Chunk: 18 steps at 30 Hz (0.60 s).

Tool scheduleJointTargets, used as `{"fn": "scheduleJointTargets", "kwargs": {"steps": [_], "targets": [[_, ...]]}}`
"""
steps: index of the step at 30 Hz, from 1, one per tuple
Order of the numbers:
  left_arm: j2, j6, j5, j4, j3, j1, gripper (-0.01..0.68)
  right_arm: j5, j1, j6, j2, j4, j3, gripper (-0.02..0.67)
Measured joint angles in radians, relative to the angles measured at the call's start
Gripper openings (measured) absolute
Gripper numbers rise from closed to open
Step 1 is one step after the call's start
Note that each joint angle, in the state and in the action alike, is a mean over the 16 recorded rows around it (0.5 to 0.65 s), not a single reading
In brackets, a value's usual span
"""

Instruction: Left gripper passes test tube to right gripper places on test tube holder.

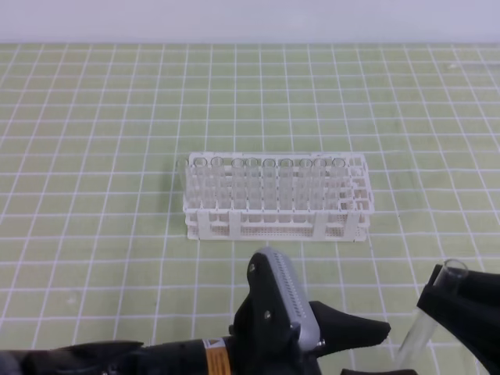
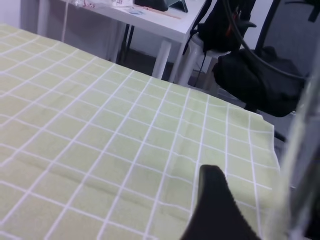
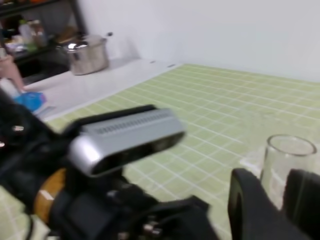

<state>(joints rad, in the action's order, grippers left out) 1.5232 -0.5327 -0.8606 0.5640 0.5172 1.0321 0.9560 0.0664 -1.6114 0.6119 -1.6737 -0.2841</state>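
Note:
The white test tube holder [image 1: 355, 205] stands mid-table with several clear tubes upright in it. At the bottom right, my right gripper [image 1: 457, 301] is shut on a clear test tube [image 1: 420, 328] that stands nearly upright with its rimmed mouth above the jaws. In the right wrist view its two black fingers [image 3: 250, 210] clamp the test tube [image 3: 287, 155]. My left gripper [image 1: 387, 336] reaches in from the bottom left, its black finger [image 2: 215, 210] pointing at the tube. There is a gap between that finger and the blurred tube [image 2: 300, 165], so the jaws stand open.
A green cloth with a white grid [image 1: 117, 156] covers the table. The cloth's edge [image 2: 235, 107] shows in the left wrist view, with a white desk [image 2: 165, 22] and black bags [image 2: 260, 75] beyond. A metal pot [image 3: 89, 54] sits off to the side.

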Motion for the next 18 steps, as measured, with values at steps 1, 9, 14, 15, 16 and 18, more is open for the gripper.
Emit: {"fn": "scheduleJointTargets", "kwargs": {"steps": [1,9,14,15,16,18], "targets": [[-0.007,0.0,0.001,-0.001,-0.005,-0.005,0.383,-0.007,0.0,-0.002,0.0,0.0,0.0,0.117],[-0.125,-0.003,0.02,-0.008,-0.074,-0.084,0.345,-0.058,0.0,-0.015,0.0,0.0,0.0,0.116],[-0.265,-0.005,0.081,-0.003,-0.136,-0.159,0.253,-0.072,0.0,-0.022,0.0,0.001,0.0,0.116],[-0.298,-0.005,0.102,0.0,-0.148,-0.173,0.23,-0.074,0.0,-0.022,0.0,0.001,0.0,0.116],[-0.334,-0.005,0.126,0.002,-0.16,-0.186,0.207,-0.075,0.0,-0.022,0.0,0.001,0.0,0.116],[-0.412,-0.008,0.192,0.007,-0.181,-0.209,0.159,-0.077,0.0,-0.022,0.0,0.001,0.0,0.116]]}}
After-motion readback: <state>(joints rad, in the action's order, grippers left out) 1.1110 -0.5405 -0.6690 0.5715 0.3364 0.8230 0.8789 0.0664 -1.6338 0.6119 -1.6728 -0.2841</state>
